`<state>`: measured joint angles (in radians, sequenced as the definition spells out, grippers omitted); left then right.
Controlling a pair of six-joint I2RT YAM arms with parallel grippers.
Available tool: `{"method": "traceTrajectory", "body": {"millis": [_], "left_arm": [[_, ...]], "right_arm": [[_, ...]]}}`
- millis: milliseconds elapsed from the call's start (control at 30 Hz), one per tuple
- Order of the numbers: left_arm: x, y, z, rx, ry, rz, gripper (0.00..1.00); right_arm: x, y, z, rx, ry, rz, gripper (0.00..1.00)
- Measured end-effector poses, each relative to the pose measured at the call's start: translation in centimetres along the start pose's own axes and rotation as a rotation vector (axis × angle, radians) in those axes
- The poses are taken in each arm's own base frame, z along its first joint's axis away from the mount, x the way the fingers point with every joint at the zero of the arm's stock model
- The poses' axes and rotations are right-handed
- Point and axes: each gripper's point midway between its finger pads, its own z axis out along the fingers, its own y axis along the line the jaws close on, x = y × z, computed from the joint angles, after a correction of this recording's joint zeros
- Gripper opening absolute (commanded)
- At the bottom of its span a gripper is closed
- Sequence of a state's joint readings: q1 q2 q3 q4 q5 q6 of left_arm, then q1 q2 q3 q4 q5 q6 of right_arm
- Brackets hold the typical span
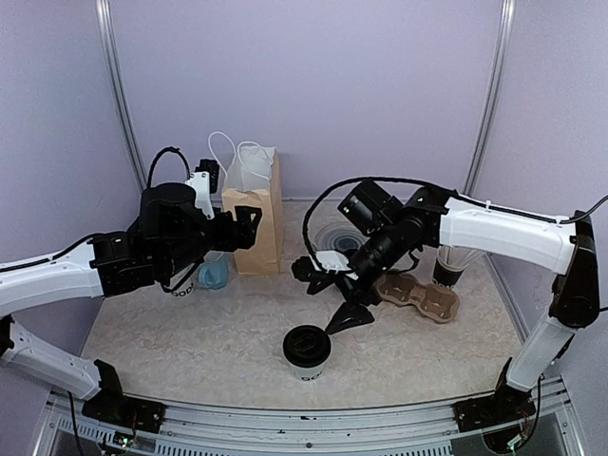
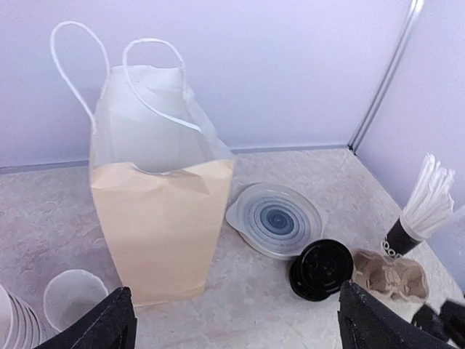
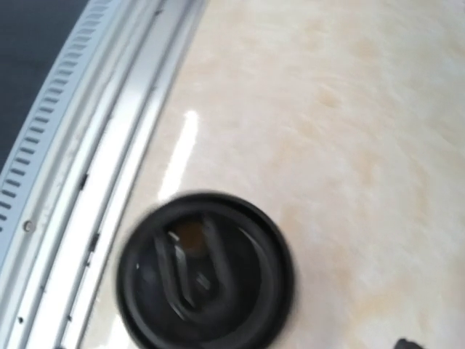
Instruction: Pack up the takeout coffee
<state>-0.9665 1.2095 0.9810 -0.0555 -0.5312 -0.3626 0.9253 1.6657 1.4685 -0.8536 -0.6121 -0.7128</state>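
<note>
Nearest, just inside the front edge of the tabletop (image 1: 190, 332) and about midway along it: takeout coffee (image 1: 307, 350), upright, black lid on, dark lettering low on the white wall, touched by neither claw. From the right wrist, same lid seen from above and blurred, close beside the metal rail (image 3: 109, 145) along that front edge.

Just behind and above the cup: right gripper (image 1: 321, 299), angled down toward it, 2 black fingers spread wide, nothing between them.

Farther back on the left: left gripper (image 1: 253, 226), clear of the surface, facing the brown paper bag (image 1: 266, 252). Its fingers (image 2: 102, 327) at opposite bottom corners of the left wrist view, wide apart, gripping nothing. Below that claw, toward the left edge: light-blue mug (image 1: 213, 274) and, beside it, a stack of white cups (image 2: 9, 320), only partly in view.

Bag upright near the back edge, left of centre, white liner and 2 white cord handles above its rim. Right of the bag: clear plastic lid (image 2: 276, 218) flat on the tabletop, loose black lid (image 2: 322, 269) at its near rim, touching or just short of it, hard to tell which.

Toward the right edge: pulp cup carrier (image 1: 423, 296), and behind it a dark holder of white straws (image 1: 446, 261).
</note>
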Motion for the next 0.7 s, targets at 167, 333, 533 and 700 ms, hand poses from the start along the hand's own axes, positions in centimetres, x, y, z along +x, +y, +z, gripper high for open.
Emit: {"method": "traceTrajectory", "body": {"millis": [167, 333, 533, 700], "left_arm": [[-0.7, 1.5, 0.1, -0.019, -0.023, -0.071, 0.88], [-0.4, 1.1, -0.1, 0.013, -0.010, -0.087, 0.87], [0.1, 1.3, -0.3, 0.022, -0.001, -0.097, 0.86], [0.2, 1.5, -0.2, 0.022, 0.003, -0.099, 0.85]], "right_arm": [[-0.2, 1.8, 3.0, -0.061, 0.040, -0.075, 0.99], [0.4, 2.4, 4.7, -0.082, 0.081, -0.107, 0.97], [1.8, 2.1, 6.3, -0.083, 0.140, -0.111, 0.94], [2.3, 2.0, 7.1, -0.082, 0.166, -0.117, 0.89]]}}
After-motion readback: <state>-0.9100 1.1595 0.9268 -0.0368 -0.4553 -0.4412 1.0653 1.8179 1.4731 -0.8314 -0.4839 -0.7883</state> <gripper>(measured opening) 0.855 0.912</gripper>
